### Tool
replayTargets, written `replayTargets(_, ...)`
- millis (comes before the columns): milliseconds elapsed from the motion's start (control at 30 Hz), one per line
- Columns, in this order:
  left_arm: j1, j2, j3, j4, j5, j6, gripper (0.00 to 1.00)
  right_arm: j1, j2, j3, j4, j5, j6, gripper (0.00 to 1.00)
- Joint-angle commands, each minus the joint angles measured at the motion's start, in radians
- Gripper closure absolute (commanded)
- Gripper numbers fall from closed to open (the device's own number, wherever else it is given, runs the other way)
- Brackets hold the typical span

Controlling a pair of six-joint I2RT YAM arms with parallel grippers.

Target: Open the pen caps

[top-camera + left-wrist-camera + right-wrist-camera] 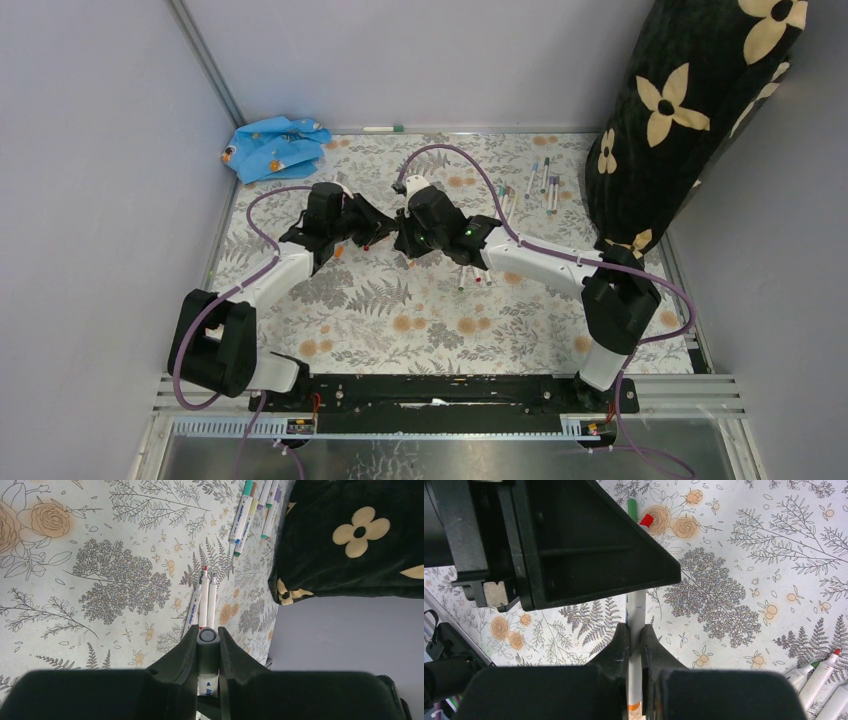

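Observation:
The two grippers meet over the middle of the mat, end to end on one pen. My right gripper [634,632] is shut on the white barrel of this pen [636,607]. The pen's grey cap [207,647] sits between the pads of my left gripper [207,632], which press it from both sides. In the top view the left gripper [383,228] and right gripper [406,238] almost touch. Three uncapped pens [205,597] lie on the mat just beyond the cap. A red cap [646,520] and a green cap [632,505] lie further off.
Several capped pens [540,185] lie at the back right beside a black flowered cushion [690,110]. A crumpled blue cloth [275,145] sits in the back left corner. One pen [383,129] lies along the back wall. Grey walls close in both sides.

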Motion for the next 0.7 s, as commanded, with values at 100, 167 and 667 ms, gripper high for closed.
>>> replayTargets(100, -0.005, -0.018, 0.022, 0.002, -0.012, 0.019, 0.71, -0.008, -0.019, -0.024, 0.059, -0.023, 0.006, 1.00)
replayTargets(167, -0.006, -0.018, 0.027, -0.002, -0.018, 0.018, 0.62, -0.008, -0.023, -0.029, 0.060, -0.023, 0.007, 1.00)
replayTargets(667, -0.006, -0.017, 0.030, 0.001, -0.022, 0.046, 1.00, -0.008, -0.024, -0.037, 0.064, -0.023, 0.013, 1.00)
